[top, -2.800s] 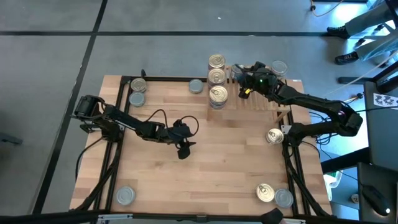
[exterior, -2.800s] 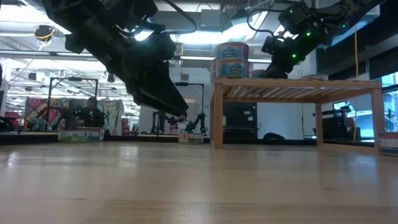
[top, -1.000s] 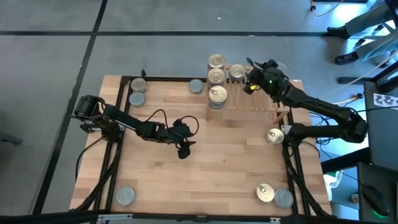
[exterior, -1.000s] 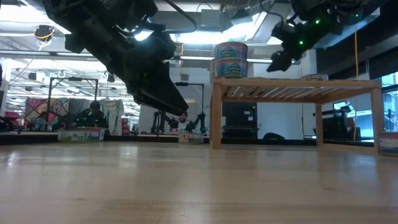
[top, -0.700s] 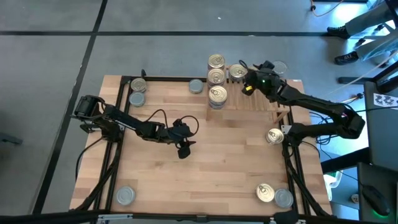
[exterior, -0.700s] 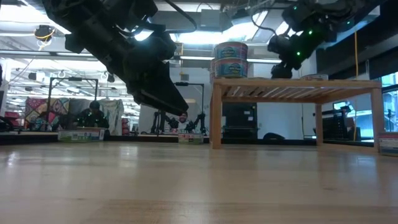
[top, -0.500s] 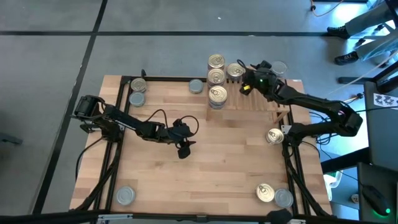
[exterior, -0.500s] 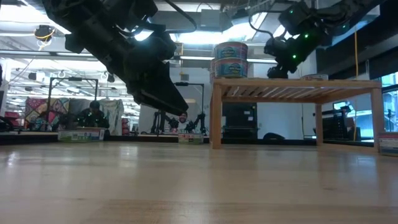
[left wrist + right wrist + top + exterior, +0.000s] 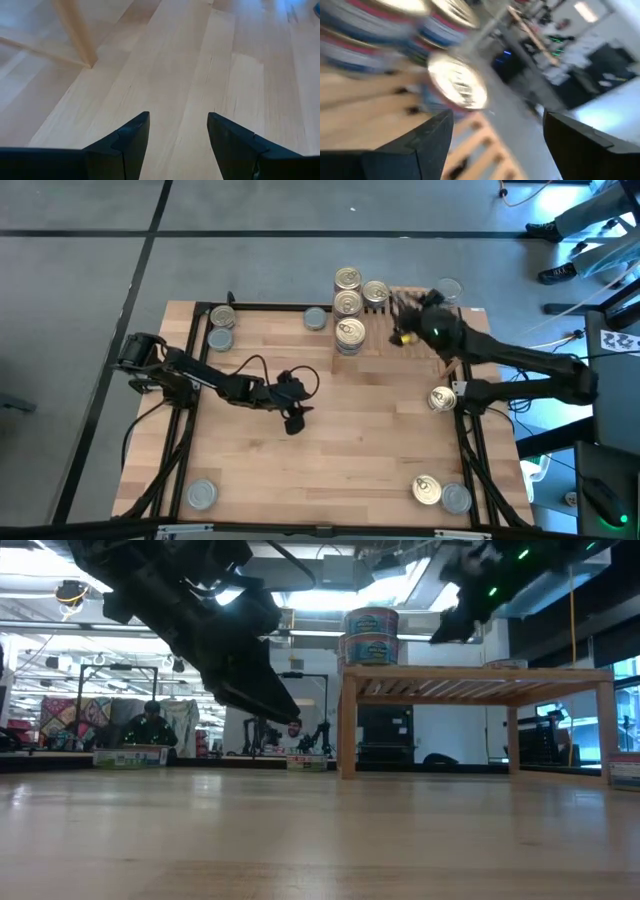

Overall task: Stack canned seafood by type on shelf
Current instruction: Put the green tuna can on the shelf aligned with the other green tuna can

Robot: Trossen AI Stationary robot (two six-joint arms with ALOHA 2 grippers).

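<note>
My right gripper (image 9: 404,308) (image 9: 497,117) is open and hangs over the wooden slat shelf (image 9: 420,345) (image 9: 470,680), a short way from a gold-top can (image 9: 376,292) (image 9: 457,87) that stands on the shelf. Beside that can, stacked gold-top cans (image 9: 349,305) (image 9: 371,635) fill the shelf's left end. A silver can (image 9: 448,288) sits at the shelf's far right. My left gripper (image 9: 293,420) (image 9: 178,117) is open above the bare middle of the table, touching nothing.
Loose cans lie on the tabletop: a gold one (image 9: 222,317) and a silver one (image 9: 219,338) far left, a silver one (image 9: 316,319) by the shelf, a gold one (image 9: 441,398) at the right edge, others near right (image 9: 427,490) and near left (image 9: 202,495).
My right gripper has drawn back from the gold-top can toward the table's right and risen above the shelf. The can has shifted a little left on the shelf, closer to the stacks.
</note>
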